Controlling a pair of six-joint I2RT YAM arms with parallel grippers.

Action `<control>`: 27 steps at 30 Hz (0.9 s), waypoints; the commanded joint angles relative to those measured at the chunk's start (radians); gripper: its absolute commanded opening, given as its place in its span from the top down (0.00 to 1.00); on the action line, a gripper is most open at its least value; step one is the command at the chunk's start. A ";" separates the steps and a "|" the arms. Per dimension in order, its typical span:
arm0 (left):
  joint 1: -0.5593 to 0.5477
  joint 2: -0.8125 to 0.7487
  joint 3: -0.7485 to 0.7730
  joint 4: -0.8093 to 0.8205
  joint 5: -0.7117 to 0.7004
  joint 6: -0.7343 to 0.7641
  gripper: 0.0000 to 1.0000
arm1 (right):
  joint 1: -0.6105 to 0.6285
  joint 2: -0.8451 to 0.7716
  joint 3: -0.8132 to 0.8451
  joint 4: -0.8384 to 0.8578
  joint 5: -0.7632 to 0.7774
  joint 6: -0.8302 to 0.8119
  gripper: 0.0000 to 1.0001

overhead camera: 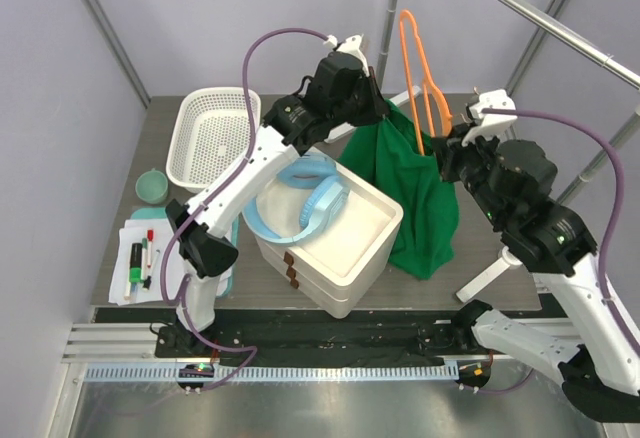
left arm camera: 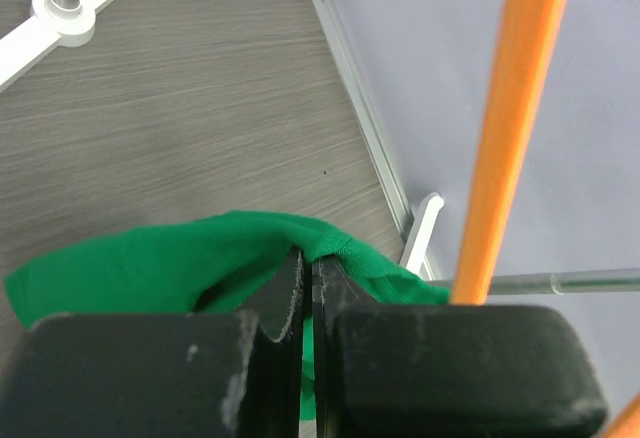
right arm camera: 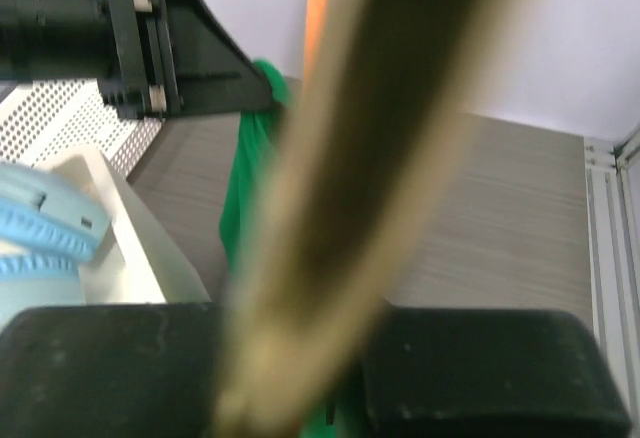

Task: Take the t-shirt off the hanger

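**Stripping step, grip established.** The left fingers (left arm camera: 296, 288) are pressed together on a fold of the t-shirt (overhead camera: 412, 193) — dark green cloth bunched at their tips. The hanger (overhead camera: 417, 68) passes just to their right. The right fingers (overhead camera: 446, 148) appear clamped on the hanger's lower part, which runs blurred between them in the right wrist view.

To do the step well, the right fingers should probably hold the hanger steady while the left fingers draw the pinched fold off the hanger's end. Pulling along the bar rather than across it would let the cloth slide instead of snagging. A shallow pinch could slip.

The hanger stands nearly edge-on, its long axis rising from the right fingers up and away toward the back wall. Its hook is visible in the top external view. The t-shirt hangs below both pairs of fingers — long axis roughly vertical, lower edge toward the surface (left arm camera: 200, 108), just beside the white box (overhead camera: 370, 233).
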 commanded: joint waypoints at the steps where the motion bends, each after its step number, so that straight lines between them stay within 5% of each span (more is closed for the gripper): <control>1: -0.008 -0.009 0.025 0.035 -0.012 0.037 1.00 | 0.004 0.080 0.040 0.278 0.033 -0.038 0.99; 13: -0.010 -0.012 0.011 0.044 -0.024 0.052 1.00 | -0.036 0.165 0.007 0.637 0.036 -0.156 0.98; 17: -0.010 -0.004 0.020 0.018 -0.059 0.079 1.00 | -0.103 0.245 0.134 0.522 -0.069 -0.058 0.99; 27: -0.008 0.013 0.025 0.055 0.002 0.077 1.00 | -0.205 0.231 0.042 0.636 -0.229 -0.071 0.99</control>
